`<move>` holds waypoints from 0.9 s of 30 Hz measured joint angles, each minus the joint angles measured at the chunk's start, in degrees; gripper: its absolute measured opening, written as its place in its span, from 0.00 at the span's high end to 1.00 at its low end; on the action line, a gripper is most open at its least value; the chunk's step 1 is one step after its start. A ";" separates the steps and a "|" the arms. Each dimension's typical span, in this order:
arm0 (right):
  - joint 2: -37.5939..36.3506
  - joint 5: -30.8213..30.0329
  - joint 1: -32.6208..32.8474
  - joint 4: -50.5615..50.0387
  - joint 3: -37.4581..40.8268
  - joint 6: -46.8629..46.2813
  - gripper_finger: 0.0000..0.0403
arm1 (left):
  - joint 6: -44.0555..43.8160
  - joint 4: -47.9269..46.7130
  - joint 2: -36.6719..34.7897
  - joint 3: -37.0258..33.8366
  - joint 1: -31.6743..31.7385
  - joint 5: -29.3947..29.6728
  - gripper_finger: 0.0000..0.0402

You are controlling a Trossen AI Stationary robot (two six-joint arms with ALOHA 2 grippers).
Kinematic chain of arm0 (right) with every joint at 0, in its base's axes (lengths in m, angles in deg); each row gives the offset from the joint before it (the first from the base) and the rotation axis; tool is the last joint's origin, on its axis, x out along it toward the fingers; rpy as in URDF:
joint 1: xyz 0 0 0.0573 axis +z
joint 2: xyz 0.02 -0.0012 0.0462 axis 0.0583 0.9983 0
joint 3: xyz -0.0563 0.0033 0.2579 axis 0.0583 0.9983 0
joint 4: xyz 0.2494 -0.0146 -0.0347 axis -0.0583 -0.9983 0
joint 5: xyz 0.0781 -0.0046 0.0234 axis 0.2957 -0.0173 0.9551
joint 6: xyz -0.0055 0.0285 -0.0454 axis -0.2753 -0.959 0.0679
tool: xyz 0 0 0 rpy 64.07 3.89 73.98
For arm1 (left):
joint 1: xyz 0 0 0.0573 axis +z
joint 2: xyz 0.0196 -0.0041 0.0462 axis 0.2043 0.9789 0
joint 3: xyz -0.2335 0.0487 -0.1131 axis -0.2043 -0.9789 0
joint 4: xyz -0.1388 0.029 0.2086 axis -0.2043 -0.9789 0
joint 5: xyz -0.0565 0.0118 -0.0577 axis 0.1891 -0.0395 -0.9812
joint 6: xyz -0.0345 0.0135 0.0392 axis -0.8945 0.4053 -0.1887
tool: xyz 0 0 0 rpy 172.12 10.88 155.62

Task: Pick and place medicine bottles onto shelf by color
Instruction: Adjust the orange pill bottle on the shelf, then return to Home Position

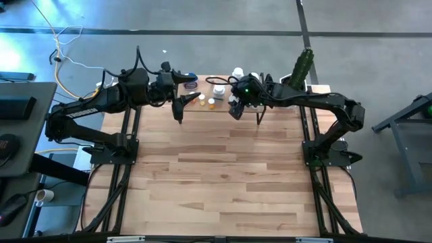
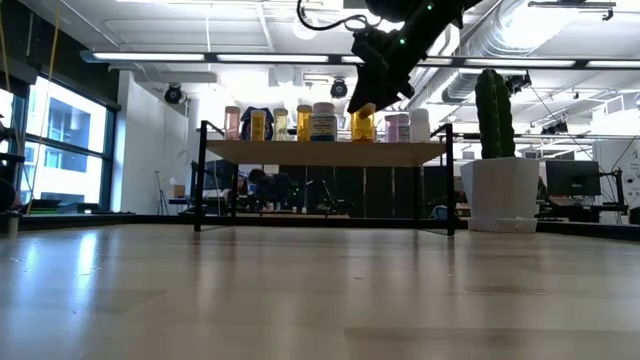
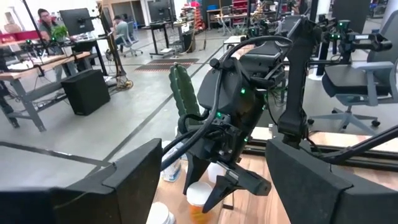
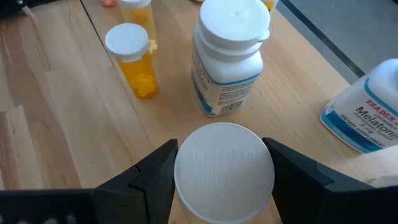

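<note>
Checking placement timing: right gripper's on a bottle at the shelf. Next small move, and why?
Probably open the right gripper. Its fingers flank the white cap of an orange bottle that looks level with the others on the shelf, so it seems seated; release, then lift.

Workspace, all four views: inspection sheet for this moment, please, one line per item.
Surface: plank table, its near part bare.
Job's things: shelf at the far edge carries a row of bottles; orange bottle, white bottle and Melatonin bottle stand on its board.
Clutter: cactus in a white pot beside the shelf.
Grippers: right gripper over the shelf, shut on a white-capped bottle; left gripper open, empty, at the shelf's left part.
Cables: white cable on the floor, left of the table.
Surroundings: desks, chairs, people seated far off.
</note>
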 joint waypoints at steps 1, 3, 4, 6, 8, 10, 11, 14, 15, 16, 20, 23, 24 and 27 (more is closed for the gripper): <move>0.00 0.00 -0.02 0.00 0.00 -0.28 0.49 | 0.35 0.00 0.00 0.00 0.00 0.00 0.31; 0.00 0.03 0.00 0.00 0.00 -0.81 0.49 | 0.42 -0.01 0.00 0.00 0.00 0.00 0.31; 0.00 0.08 0.00 0.00 0.00 -1.07 0.49 | 0.44 -0.01 0.00 0.00 0.00 0.00 0.31; 0.00 0.09 0.03 0.00 0.00 -1.17 0.49 | 0.44 -0.01 0.00 0.00 0.00 0.00 0.31; 0.00 0.11 0.03 0.00 -0.02 -1.17 0.49 | 0.44 -0.01 0.00 0.00 0.00 0.00 0.31; 0.00 0.11 0.03 0.00 -0.02 -1.05 0.49 | 0.44 -0.01 0.00 0.00 0.00 0.00 0.31; 0.00 0.11 0.00 0.00 -0.02 -0.96 0.49 | 0.44 -0.01 0.00 0.00 0.00 0.00 0.31; 0.00 0.13 0.00 0.00 -0.02 -0.66 0.49 | 0.44 -0.01 0.00 0.00 0.00 0.00 0.31; 0.00 0.13 0.02 0.00 -0.02 -0.83 0.48 | 0.44 -0.01 0.00 0.00 0.00 0.00 0.31; 0.00 0.15 0.01 0.00 -0.02 -1.08 0.47 | 0.44 -0.01 0.00 0.00 0.01 0.00 0.31; 0.00 0.22 0.02 0.06 -0.02 -2.20 0.41 | 0.44 -0.03 0.00 0.00 0.01 -0.02 0.31; 0.00 -0.11 0.01 0.49 -0.02 -2.49 0.36 | 0.42 -0.37 0.00 0.00 0.02 -0.02 0.31; -0.02 -0.11 0.02 0.63 -0.03 -2.60 0.35 | 0.40 -0.78 -0.07 0.00 0.00 -0.02 0.31; -0.44 -0.13 0.02 1.06 -0.07 -2.77 0.34 | 0.40 -2.58 -0.72 0.00 0.01 -0.05 0.31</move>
